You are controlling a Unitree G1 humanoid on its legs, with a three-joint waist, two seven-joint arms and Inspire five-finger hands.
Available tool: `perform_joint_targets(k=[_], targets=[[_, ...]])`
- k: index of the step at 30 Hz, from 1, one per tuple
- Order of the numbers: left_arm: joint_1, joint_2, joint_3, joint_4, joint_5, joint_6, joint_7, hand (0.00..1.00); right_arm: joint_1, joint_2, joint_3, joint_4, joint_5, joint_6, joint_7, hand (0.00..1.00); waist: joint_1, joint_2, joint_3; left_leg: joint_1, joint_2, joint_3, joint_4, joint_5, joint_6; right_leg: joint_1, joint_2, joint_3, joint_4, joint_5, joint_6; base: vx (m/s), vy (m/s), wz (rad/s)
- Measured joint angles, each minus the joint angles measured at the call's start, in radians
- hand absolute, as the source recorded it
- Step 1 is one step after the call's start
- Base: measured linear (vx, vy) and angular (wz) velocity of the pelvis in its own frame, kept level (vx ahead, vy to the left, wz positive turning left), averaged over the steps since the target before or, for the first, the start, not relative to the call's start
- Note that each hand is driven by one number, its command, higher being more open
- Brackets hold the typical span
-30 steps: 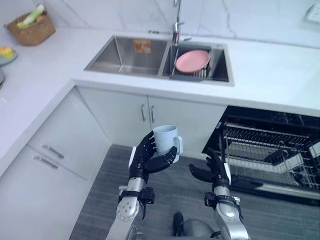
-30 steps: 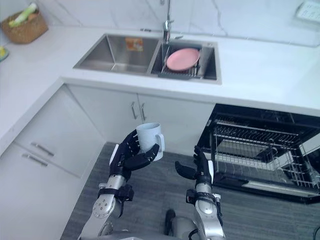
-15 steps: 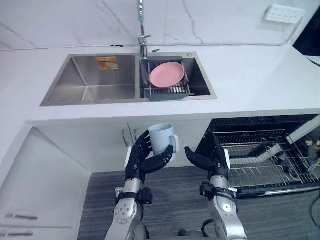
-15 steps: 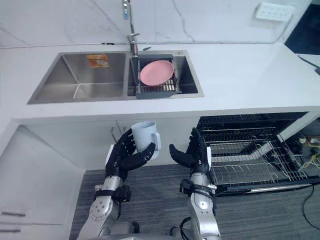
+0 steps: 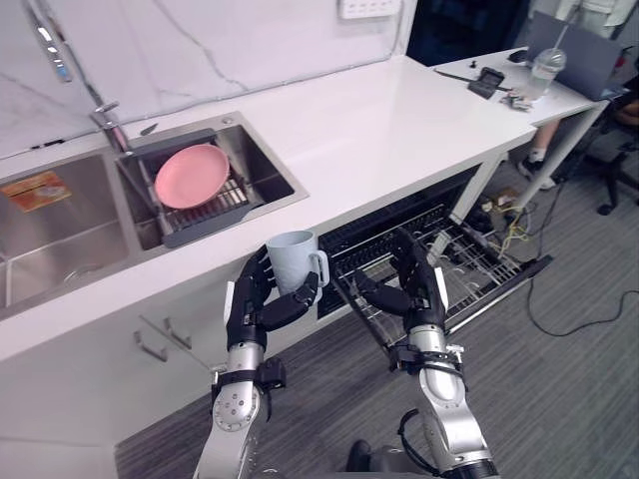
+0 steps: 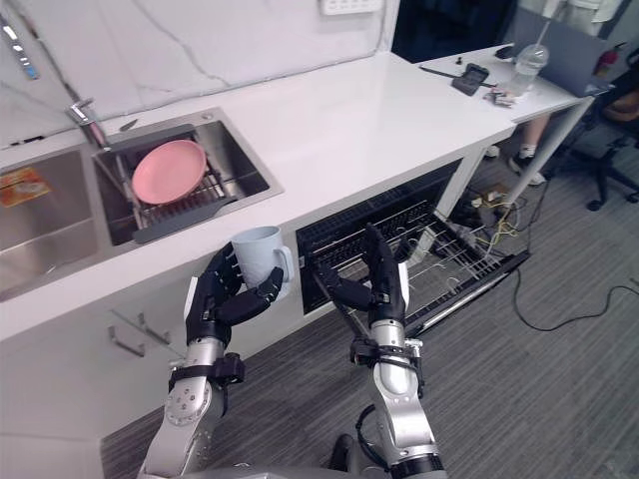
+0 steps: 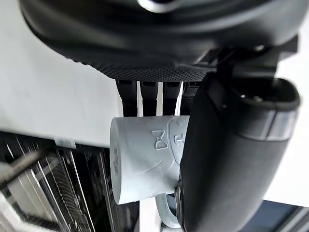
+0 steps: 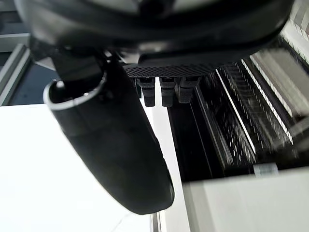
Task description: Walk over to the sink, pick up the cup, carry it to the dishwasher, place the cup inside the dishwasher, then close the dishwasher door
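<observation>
Left robot hand (image 5: 262, 299) curls round the pale cup (image 5: 293, 261), held upright before the counter (image 5: 379, 120) edge: pickup done, carry under way. Right robot hand (image 5: 409, 289) hangs spread and empty at one o'clock. Dishwasher (image 5: 439, 244) gapes beyond, rack out, lowered door (image 5: 504, 282) jutting across the approach; loading and closing remain. Bottle (image 5: 546, 72) far off at one o'clock.

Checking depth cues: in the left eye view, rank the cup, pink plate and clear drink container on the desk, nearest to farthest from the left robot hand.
1. cup: held in the left robot hand.
2. pink plate: in the sink, beyond, leftward.
3. clear drink container: on the desk, far right.
</observation>
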Motion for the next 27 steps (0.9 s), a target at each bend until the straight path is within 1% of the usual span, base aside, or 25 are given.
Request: perform_joint_targets(k=[1,2,3,4,5,6,7,8,9,10,11,12,14,16,18,22,24,27], targets=[[0.0,-0.008,-0.001,0.003,-0.001,0.0,0.0,0.3,0.015,-0.004,0.004,-0.036,0.004,0.0,0.004,0.9,0.001,0.017,0.01,-0.044,0.038,-0.022,0.143,0.012,-0.001,0.044,0.024,0.015,-0.047,0.015,-0.008,0.11,-0.055,-0.36],[0.0,-0.01,0.001,0.004,-0.001,0.0,0.001,0.3,0.019,-0.006,0.009,-0.051,0.005,0.0,0.007,0.9,0.001,0.024,0.014,-0.067,0.05,-0.04,0.205,0.03,0.001,0.062,0.031,0.022,-0.063,0.019,-0.009,0.13,-0.019,-0.42],[-0.002,-0.012,0.003,0.006,-0.001,0.0,0.002,0.3,0.021,-0.012,0.014,-0.077,0.01,-0.006,0.008,0.9,0.01,0.028,0.012,-0.111,0.049,-0.086,0.276,0.019,-0.024,0.08,0.03,0.043,-0.08,0.023,-0.013,0.13,0.03,-0.46],[-0.012,-0.013,-0.005,0.007,-0.001,-0.001,0.002,0.3,0.021,-0.012,0.01,-0.107,0.031,-0.013,0.008,0.9,0.023,0.028,0.013,-0.152,0.021,-0.131,0.268,0.004,-0.034,0.081,0.021,0.06,-0.084,0.023,-0.012,0.13,0.045,-0.42],[-0.019,-0.012,-0.007,0.009,-0.001,-0.001,0.002,0.3,0.021,-0.012,0.009,-0.117,0.041,-0.022,0.008,0.9,0.023,0.027,0.013,-0.175,0.005,-0.155,0.252,-0.009,-0.033,0.084,0.015,0.063,-0.088,0.025,-0.009,0.14,0.064,-0.27],[-0.03,-0.02,-0.008,0.016,-0.001,-0.001,0.001,0.3,0.015,-0.012,0.008,-0.126,0.044,-0.033,0.009,0.9,0.024,0.024,0.015,-0.207,-0.028,-0.195,0.191,-0.017,-0.036,0.092,0.0,0.07,-0.093,0.029,-0.003,0.15,0.088,-0.13],[-0.033,-0.023,-0.008,0.018,-0.001,-0.001,0.002,0.3,0.009,-0.012,0.008,-0.126,0.051,-0.033,0.011,0.9,0.025,0.024,0.015,-0.216,-0.046,-0.215,0.152,-0.017,-0.038,0.093,-0.007,0.077,-0.093,0.03,0.0,0.17,0.134,-0.29],[-0.036,-0.024,-0.008,0.019,-0.001,-0.001,0.004,0.3,-0.002,-0.013,0.008,-0.125,0.073,-0.033,0.016,0.9,0.028,0.025,0.014,-0.224,-0.08,-0.25,0.059,-0.012,-0.044,0.095,-0.02,0.094,-0.092,0.032,0.004,0.16,0.18,-0.39],[-0.039,-0.022,-0.006,0.02,-0.001,-0.001,0.004,0.3,-0.004,-0.014,0.008,-0.124,0.083,-0.034,0.02,0.9,0.029,0.029,0.012,-0.214,-0.102,-0.277,-0.062,0.048,-0.047,0.1,-0.026,0.109,-0.092,0.032,0.014,0.12,0.168,-0.42],[-0.043,-0.022,-0.006,0.021,-0.001,-0.001,0.005,0.3,-0.002,-0.018,0.008,-0.123,0.096,-0.035,0.024,0.9,0.029,0.037,0.01,-0.204,-0.105,-0.281,-0.138,0.172,-0.033,0.112,-0.02,0.12,-0.095,0.029,0.031,0.14,0.186,-0.35],[-0.053,-0.015,-0.007,0.037,0.0,-0.004,0.006,0.3,0.005,-0.014,0.009,-0.111,0.116,-0.035,0.032,0.9,0.03,0.018,0.007,-0.18,-0.113,-0.269,-0.148,0.174,-0.036,0.126,-0.032,0.135,-0.101,0.027,0.045,0.14,0.17,-0.18],[-0.058,0.0,-0.005,0.048,0.0,-0.004,0.007,0.3,0.012,-0.007,0.012,-0.111,0.121,-0.036,0.041,0.9,0.023,0.003,0.0,-0.154,-0.133,-0.263,-0.181,0.182,-0.024,0.135,-0.05,0.14,-0.107,0.027,0.051,0.13,0.163,-0.09],[-0.056,0.02,-0.021,0.048,0.001,-0.002,0.003,0.3,0.01,-0.004,0.013,-0.113,0.123,-0.036,0.056,0.9,0.022,-0.005,-0.004,-0.123,-0.156,-0.25,-0.229,0.2,-0.011,0.14,-0.073,0.149,-0.109,0.027,0.058,0.08,0.141,-0.03],[-0.056,0.014,-0.033,0.046,0.001,-0.002,-0.004,0.3,0.009,0.001,0.018,-0.117,0.155,-0.036,0.075,0.9,0.023,-0.006,-0.005,-0.079,-0.182,-0.238,-0.301,0.23,0.002,0.146,-0.095,0.168,-0.11,0.027,0.063,0.04,0.102,-0.07],[-0.056,0.015,-0.021,0.043,0.001,-0.002,-0.001,0.3,0.009,0.01,0.028,-0.118,0.161,-0.036,0.094,0.9,0.024,-0.007,-0.006,-0.055,-0.188,-0.224,-0.337,0.243,0.006,0.146,-0.098,0.181,-0.112,0.029,0.067,0.0,0.027,-0.19],[-0.059,0.018,0.016,0.042,0.001,-0.002,0.017,0.3,0.01,0.01,0.042,-0.121,0.2,-0.036,0.115,0.9,0.022,-0.009,-0.009,-0.026,-0.191,-0.207,-0.38,0.262,0.007,0.158,-0.095,0.201,-0.137,0.04,0.085,-0.03,-0.018,-0.14],[-0.059,0.018,0.022,0.041,0.002,-0.002,0.026,0.3,0.011,0.008,0.044,-0.121,0.212,-0.036,0.123,0.9,0.02,-0.011,-0.013,-0.013,-0.193,-0.206,-0.4,0.272,0.008,0.162,-0.093,0.203,-0.143,0.041,0.087,-0.05,-0.024,-0.03],[-0.059,0.018,0.022,0.038,0.002,-0.002,0.027,0.3,0.012,0.007,0.051,-0.122,0.236,-0.036,0.136,0.9,0.02,-0.011,-0.036,0.0,-0.192,-0.201,-0.43,0.283,0.008,0.159,-0.088,0.209,-0.149,0.044,0.086,-0.03,-0.024,-0.04]])
